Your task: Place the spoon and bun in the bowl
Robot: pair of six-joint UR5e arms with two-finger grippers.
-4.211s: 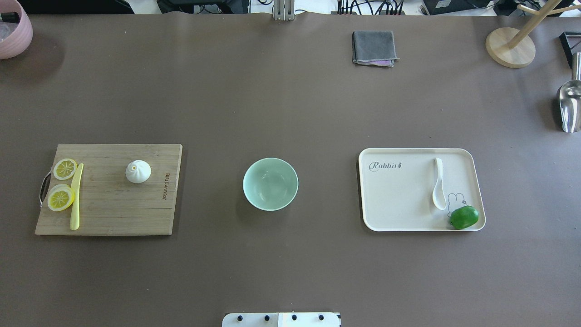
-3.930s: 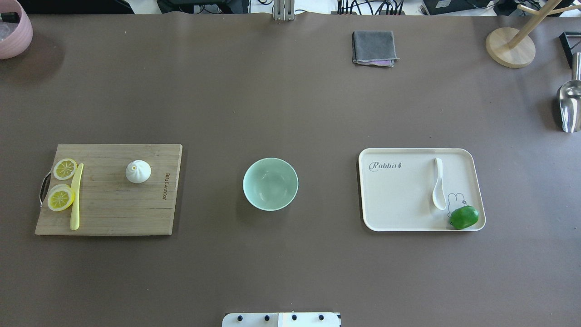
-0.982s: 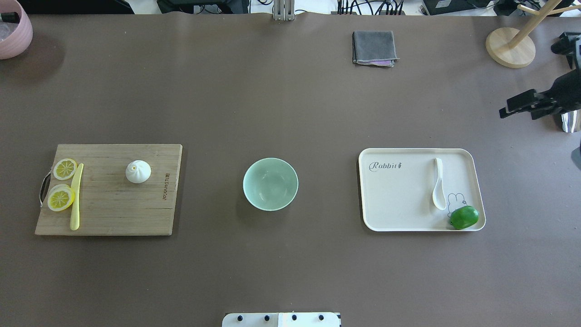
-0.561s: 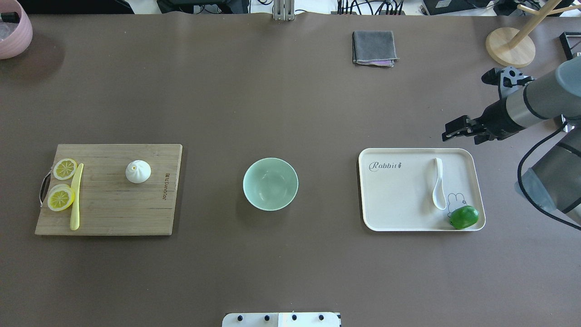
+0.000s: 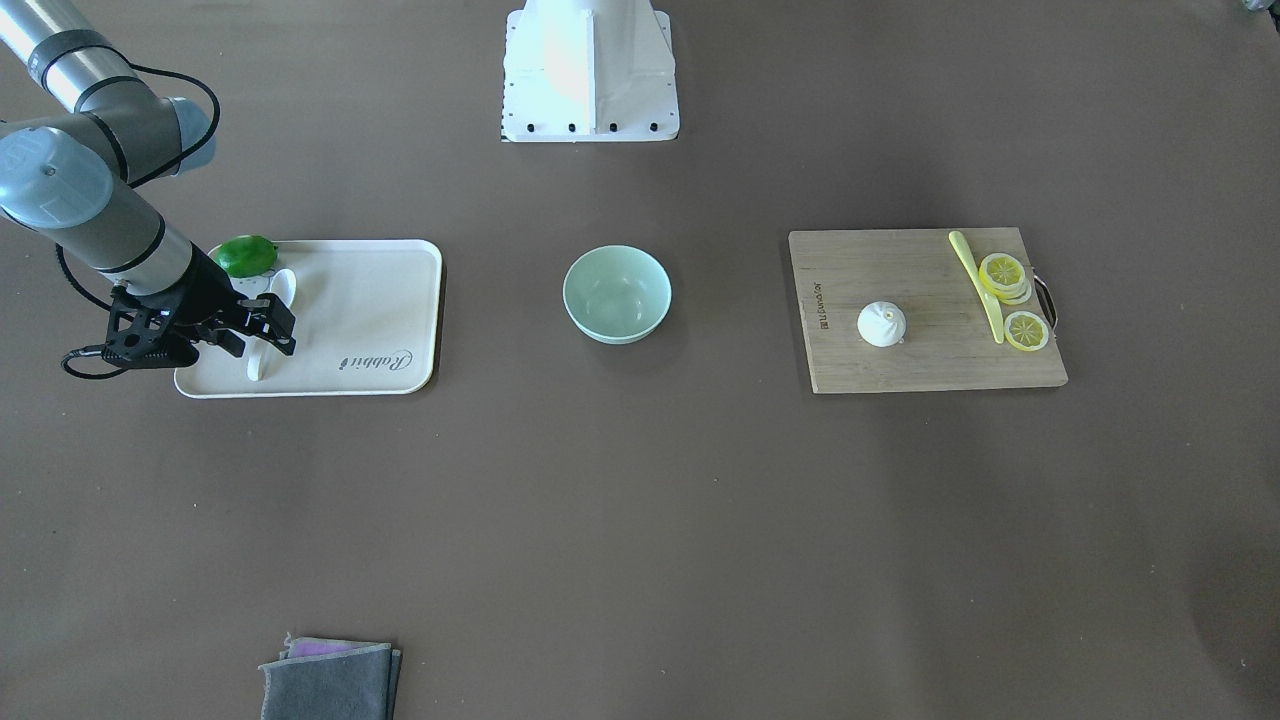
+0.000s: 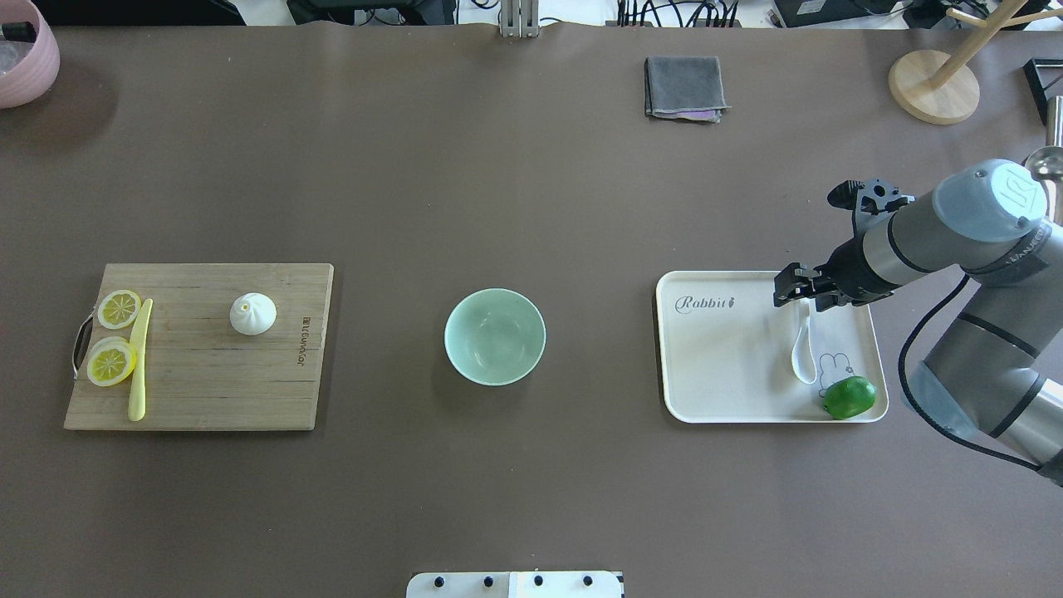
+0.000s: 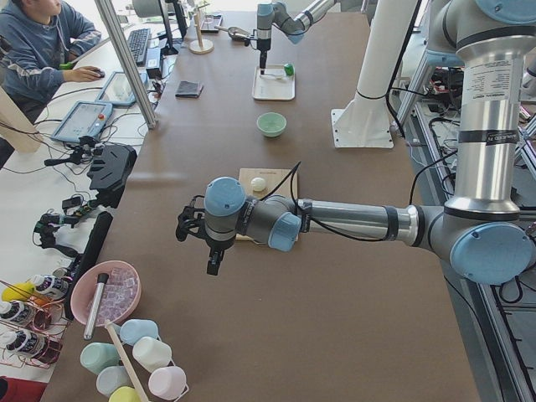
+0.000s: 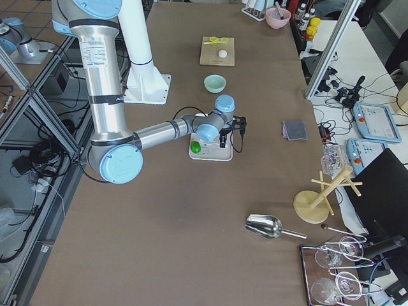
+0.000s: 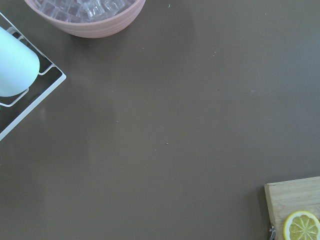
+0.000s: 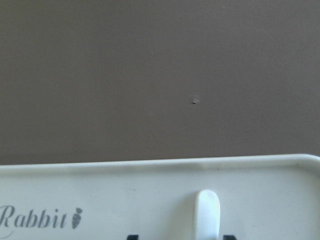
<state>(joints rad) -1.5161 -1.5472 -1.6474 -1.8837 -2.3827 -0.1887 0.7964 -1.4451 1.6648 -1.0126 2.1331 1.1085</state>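
Observation:
The white spoon (image 6: 802, 353) lies on the cream tray (image 6: 722, 365), scoop toward the robot. My right gripper (image 6: 801, 291) is open over the far end of the spoon's handle (image 10: 207, 212); a dark fingertip (image 10: 132, 237) shows on each side of it. The white bun (image 6: 252, 314) sits on the wooden cutting board (image 6: 199, 382) at the left. The mint-green bowl (image 6: 495, 335) stands empty at mid-table. My left gripper (image 7: 213, 264) shows only in the exterior left view, off the board's far left; I cannot tell its state.
A green lime (image 6: 849, 397) lies on the tray's near right corner, close to the spoon's scoop. Lemon slices (image 6: 112, 363) and a yellow knife (image 6: 138, 365) lie on the board. A grey cloth (image 6: 684, 86), a pink bowl (image 6: 25, 50) and a wooden stand (image 6: 934, 83) stand at the far edge.
My right arm has come in from the right and moved left and toward the robot, from beyond the tray to over the spoon's handle. Spoon, bun and bowl have not moved.

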